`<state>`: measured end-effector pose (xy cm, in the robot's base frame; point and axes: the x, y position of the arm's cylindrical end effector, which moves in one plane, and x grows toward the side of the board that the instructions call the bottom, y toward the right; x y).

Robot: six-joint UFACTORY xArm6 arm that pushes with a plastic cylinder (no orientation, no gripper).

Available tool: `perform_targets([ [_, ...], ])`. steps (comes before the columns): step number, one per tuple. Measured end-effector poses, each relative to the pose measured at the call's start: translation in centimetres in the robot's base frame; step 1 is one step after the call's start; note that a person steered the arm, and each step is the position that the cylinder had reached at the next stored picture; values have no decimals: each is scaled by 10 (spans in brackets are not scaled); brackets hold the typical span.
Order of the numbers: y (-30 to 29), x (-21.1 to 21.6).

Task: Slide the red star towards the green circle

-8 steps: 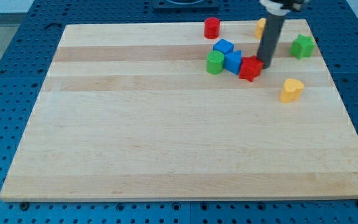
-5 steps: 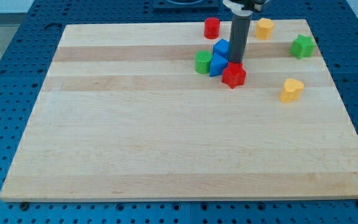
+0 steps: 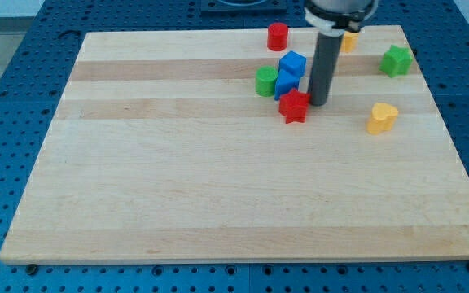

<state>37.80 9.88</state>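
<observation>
The red star point(image 3: 295, 106) lies on the wooden board near the view's top centre. The green circle point(image 3: 265, 81) stands up and to its left. Two blue blocks touch each other between them: one point(image 3: 286, 84) next to the green circle, another point(image 3: 293, 63) above it. The red star sits just below the lower blue block. My tip point(image 3: 317, 103) is down on the board at the red star's right edge, touching or nearly touching it.
A red cylinder point(image 3: 278, 35) stands at the board's top edge. A yellow block point(image 3: 349, 39) is partly hidden behind the rod. A green star-like block point(image 3: 396, 60) is at the top right. A yellow block point(image 3: 382, 117) lies to the right of my tip.
The red star slid left and a little down. The green circle and lower blue block were pushed left earlier. My tip swung left, then came back to the star's right side.
</observation>
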Motion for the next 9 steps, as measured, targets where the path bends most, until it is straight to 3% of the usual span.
perform_targets([
  [1,-30,4],
  [3,-37,11],
  [5,-59,44],
  [6,-123,40],
  [8,-161,75],
  [9,-206,56],
])
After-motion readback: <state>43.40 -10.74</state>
